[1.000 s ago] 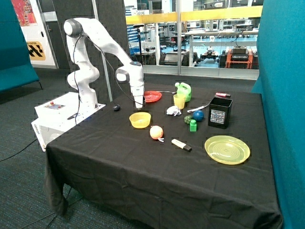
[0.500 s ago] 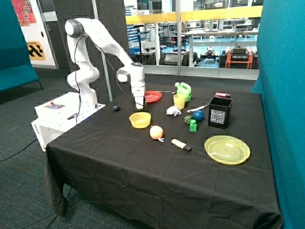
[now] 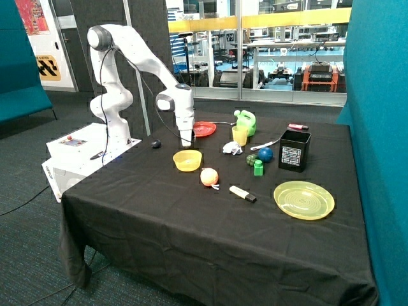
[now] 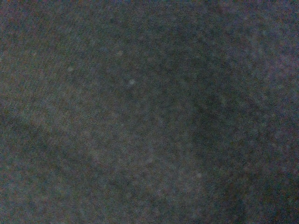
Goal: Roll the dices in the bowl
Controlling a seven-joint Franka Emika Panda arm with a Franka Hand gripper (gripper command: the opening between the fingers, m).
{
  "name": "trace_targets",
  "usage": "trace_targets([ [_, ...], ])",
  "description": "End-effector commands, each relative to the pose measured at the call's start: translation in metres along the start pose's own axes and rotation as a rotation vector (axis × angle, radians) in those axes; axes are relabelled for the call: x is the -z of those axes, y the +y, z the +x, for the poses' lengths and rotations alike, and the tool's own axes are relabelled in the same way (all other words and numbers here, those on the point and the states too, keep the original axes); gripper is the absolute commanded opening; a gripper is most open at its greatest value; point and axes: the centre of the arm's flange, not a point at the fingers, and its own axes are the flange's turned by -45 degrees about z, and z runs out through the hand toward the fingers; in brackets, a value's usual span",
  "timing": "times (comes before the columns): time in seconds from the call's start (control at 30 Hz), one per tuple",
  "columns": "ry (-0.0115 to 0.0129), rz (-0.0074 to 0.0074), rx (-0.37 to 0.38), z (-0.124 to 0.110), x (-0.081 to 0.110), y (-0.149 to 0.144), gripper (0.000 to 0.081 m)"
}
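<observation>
Just below the fingers [image 3: 186,144], at the far rim of it: shallow round yellow plastic bowl [image 3: 187,160] on the black cloth-draped counter [image 3: 191,223]. Cannot tell whether the fingers are parted or closed, tips too small and partly merged with the bowl's edge in the outside view. No dice to make out anywhere, the bowl's inside too small to read. Wrist view filled with dark, grainy fabric only, no fingers or objects discernible.

Beyond the fingers, flat red plastic plate [image 3: 204,129]. Near the bowl, on the camera's side of the fingers, round orange ball [image 3: 209,176] and white marker with dark cap [image 3: 242,193]. Further off from the fingers: yellow cup [image 3: 240,135], green plastic jug [image 3: 246,122], crumpled white lump [image 3: 232,148], blue ball [image 3: 265,154], green block [image 3: 258,167], square black box [image 3: 294,150], ribbed yellow-green plate [image 3: 304,199].
</observation>
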Motion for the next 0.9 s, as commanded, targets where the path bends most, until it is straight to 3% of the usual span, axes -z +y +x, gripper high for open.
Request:
trace_targets([
  [0.0, -0.0012, 0.0006, -0.010, 0.002, 0.001, 0.002, 0.0000],
  [0.23, -0.0012, 0.0006, -0.007, 0.002, 0.002, 0.000, 0.0000],
  [0.37, -0.0012, 0.0006, -0.006, 0.002, 0.013, 0.001, 0.0000],
  [0.73, -0.0013, 0.0005, -0.093, 0.018, 0.067, 0.015, 0.0000],
  [0.87, -0.0013, 0.0004, -0.213, 0.029, 0.091, 0.029, 0.0000],
])
